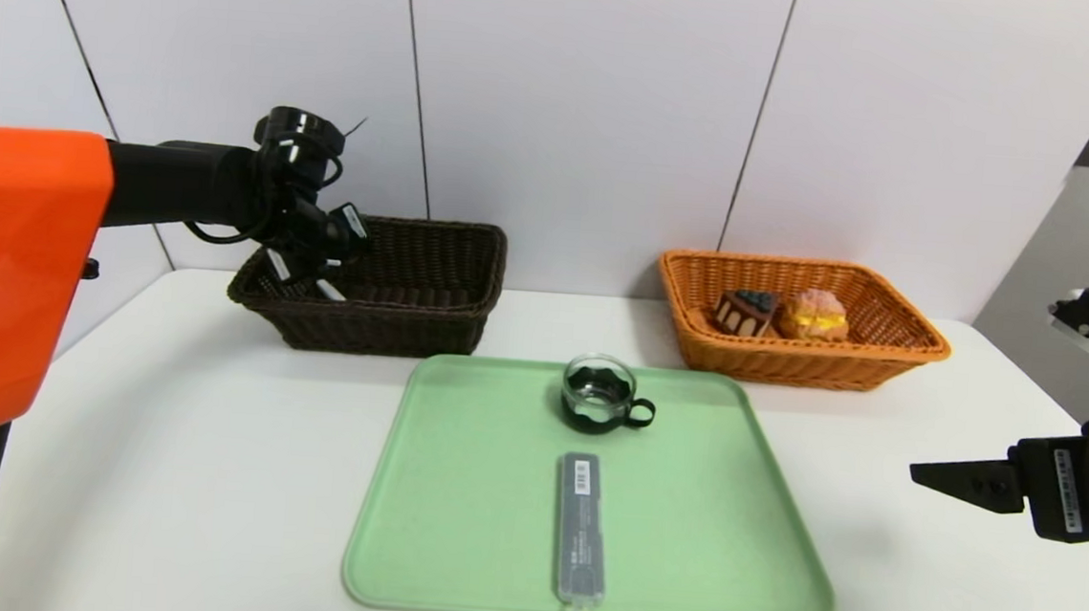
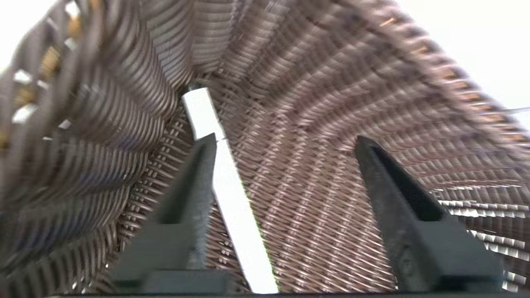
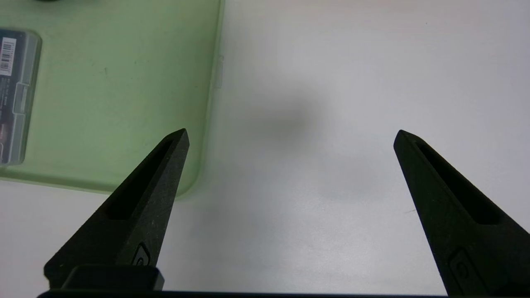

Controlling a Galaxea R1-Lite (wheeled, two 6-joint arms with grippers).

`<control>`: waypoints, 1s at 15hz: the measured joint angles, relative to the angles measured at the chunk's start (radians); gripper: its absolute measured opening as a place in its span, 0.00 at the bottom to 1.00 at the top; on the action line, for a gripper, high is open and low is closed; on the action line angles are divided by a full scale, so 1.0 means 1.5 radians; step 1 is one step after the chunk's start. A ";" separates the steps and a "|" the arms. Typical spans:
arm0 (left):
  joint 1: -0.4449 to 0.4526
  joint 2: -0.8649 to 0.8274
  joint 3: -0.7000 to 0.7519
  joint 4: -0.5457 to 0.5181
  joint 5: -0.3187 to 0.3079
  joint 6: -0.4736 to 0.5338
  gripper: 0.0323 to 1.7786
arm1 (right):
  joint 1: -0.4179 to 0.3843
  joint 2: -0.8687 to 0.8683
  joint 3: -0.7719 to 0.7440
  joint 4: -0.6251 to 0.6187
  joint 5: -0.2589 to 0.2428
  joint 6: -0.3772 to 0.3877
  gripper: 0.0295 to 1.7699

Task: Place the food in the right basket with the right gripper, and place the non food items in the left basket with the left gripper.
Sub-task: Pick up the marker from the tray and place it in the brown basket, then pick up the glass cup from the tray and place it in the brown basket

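My left gripper [image 1: 312, 275] hangs over the left end of the dark brown left basket [image 1: 433, 250], jaws open. In the left wrist view the left gripper [image 2: 285, 140] stands apart over the woven floor, and the white marker pen [image 2: 232, 198] lies loose beside one finger [image 2: 194, 194]. The pen's white end [image 1: 330, 291] shows in the head view. The chocolate cake wedge [image 1: 745, 312] and the cream puff [image 1: 817, 315] sit in the orange right basket [image 1: 886, 353]. The glass cup [image 1: 601, 394] and grey barcoded case [image 1: 579, 524] rest on the green tray [image 1: 455, 491]. My right gripper [image 3: 292, 134] hovers open above bare table.
The white table [image 1: 162, 432] carries the tray in the middle and both baskets along the back wall. The right arm [image 1: 1059, 490] hangs off the tray's right edge, whose corner [image 3: 124, 103] shows in the right wrist view with the case's end [image 3: 14, 91].
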 joint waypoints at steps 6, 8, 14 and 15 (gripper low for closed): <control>-0.134 -0.146 -0.002 0.064 -0.001 0.052 0.82 | 0.000 0.002 0.007 -0.001 0.001 0.002 0.97; -0.218 -0.187 -0.002 0.119 -0.001 0.068 0.85 | 0.000 0.003 0.009 0.000 0.002 0.003 0.97; -0.408 -0.196 0.001 0.198 -0.007 0.134 0.91 | -0.001 0.003 0.018 0.002 0.002 0.007 0.97; -0.424 -0.186 0.001 0.212 -0.012 0.155 0.91 | -0.001 0.003 0.022 0.002 0.001 0.008 0.97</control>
